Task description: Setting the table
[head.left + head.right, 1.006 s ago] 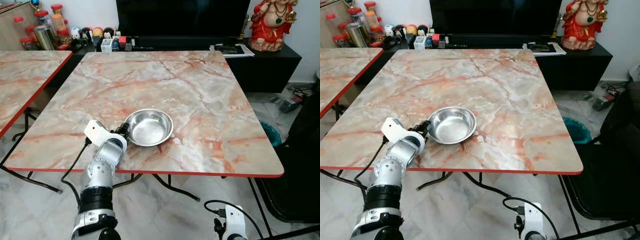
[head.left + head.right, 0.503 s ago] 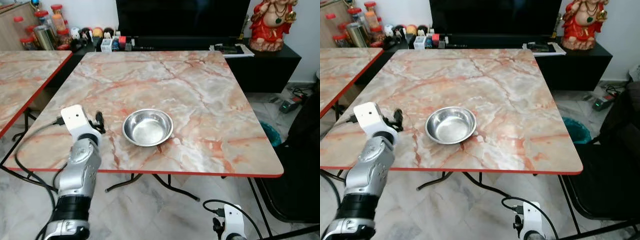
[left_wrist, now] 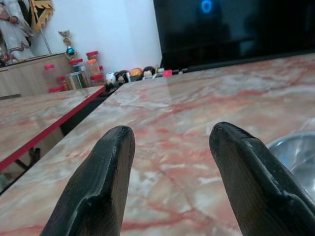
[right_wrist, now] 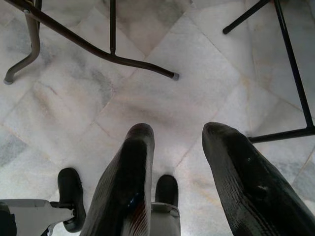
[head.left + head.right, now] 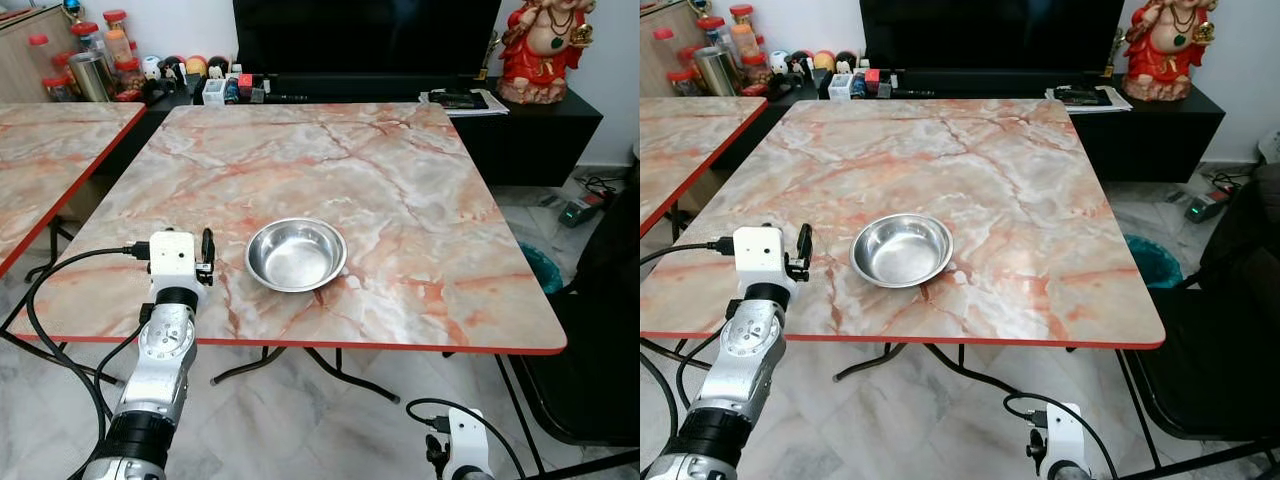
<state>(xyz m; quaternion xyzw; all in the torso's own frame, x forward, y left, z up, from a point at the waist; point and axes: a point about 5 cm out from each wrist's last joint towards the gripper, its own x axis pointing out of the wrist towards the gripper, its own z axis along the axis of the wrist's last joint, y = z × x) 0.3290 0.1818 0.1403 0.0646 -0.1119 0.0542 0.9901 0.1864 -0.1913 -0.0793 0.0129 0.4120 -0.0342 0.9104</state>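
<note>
Left gripper [image 3: 170, 172]: fingers spread, empty, over table [image 5: 420, 190] near edge, just left of bowl; drawn back off bowl rim since a second ago
Bowl [image 5: 296, 254]: unmoved on table, front centre-left, upright, empty
Right gripper [image 4: 184, 162]: hangs idle, parted, above floor

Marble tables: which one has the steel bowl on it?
The centre table, facing the TV; the steel bowl sits near its front edge beside the left hand. The left-side table has none.

marble table [image 5: 400, 190] | steel bowl [image 5: 296, 254] resting near front edge
</note>
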